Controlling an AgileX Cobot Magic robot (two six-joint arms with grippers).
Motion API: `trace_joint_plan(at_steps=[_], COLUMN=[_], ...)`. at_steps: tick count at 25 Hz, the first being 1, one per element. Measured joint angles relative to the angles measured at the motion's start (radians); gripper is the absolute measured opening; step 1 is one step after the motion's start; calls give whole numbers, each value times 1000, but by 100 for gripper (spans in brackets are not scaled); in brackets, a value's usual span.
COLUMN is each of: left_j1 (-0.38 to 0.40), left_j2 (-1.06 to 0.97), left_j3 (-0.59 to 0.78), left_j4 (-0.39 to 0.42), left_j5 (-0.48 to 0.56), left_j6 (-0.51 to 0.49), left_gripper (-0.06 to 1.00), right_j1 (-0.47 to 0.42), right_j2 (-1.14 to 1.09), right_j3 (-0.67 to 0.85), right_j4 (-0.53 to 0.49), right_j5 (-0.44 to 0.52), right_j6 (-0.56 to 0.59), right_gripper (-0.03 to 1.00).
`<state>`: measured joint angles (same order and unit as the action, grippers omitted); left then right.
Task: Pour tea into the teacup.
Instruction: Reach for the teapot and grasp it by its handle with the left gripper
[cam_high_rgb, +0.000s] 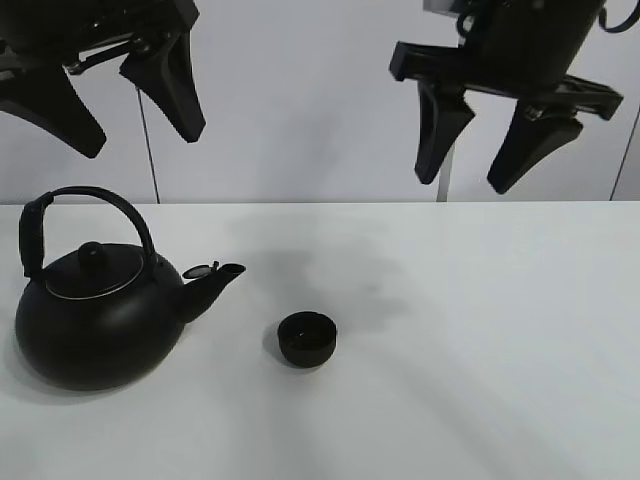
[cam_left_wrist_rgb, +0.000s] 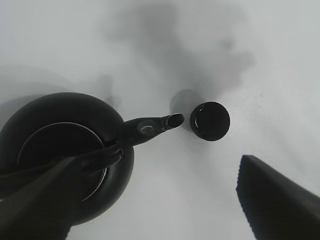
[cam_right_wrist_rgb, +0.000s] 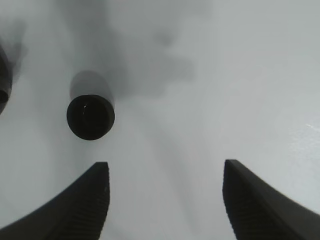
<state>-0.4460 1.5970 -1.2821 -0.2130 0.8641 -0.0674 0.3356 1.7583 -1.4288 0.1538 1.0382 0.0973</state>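
A white worktop (cam_high_rgb: 480, 380) runs back to a pale wall (cam_high_rgb: 300, 100). At the left stands a round black kettle (cam_high_rgb: 95, 325), its handle arched up and its spout pointing toward the middle. High above it hangs the left pincer (cam_high_rgb: 142, 140), spread wide and empty. The teacup (cam_high_rgb: 307, 338) sits upright near the spout, not touching it. Above the right side hangs the right pincer (cam_high_rgb: 464, 182), jaws parted, gripping nothing.

The kettle (cam_high_rgb: 95, 335) is matt black with a faint sheen on its rounded body and a thin, bright metal lid rim (cam_high_rgb: 95, 296), the teacup (cam_high_rgb: 306, 338) is matt black too, the worktop (cam_high_rgb: 480, 350) is smooth, dull white, and the right fingers (cam_right_wrist_rgb: 85, 210) look like black plastic with smooth inner faces.
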Motion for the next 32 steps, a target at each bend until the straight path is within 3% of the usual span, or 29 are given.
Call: trace_joint_plan(at_steps=[10,32], left_j1=[0,0], left_j2=[0,0], left_j3=[0,0], left_j4=[0,0], left_j5=[0,-1], left_j6=[0,0], left_gripper=[61,61], right_j1=[-54,-55], right_j2=[-120,-136], right_j3=[0,0], right_j4=[-48,-53], right_j5=[108,115], right_j6=[-80,-86], right_gripper=[45,45])
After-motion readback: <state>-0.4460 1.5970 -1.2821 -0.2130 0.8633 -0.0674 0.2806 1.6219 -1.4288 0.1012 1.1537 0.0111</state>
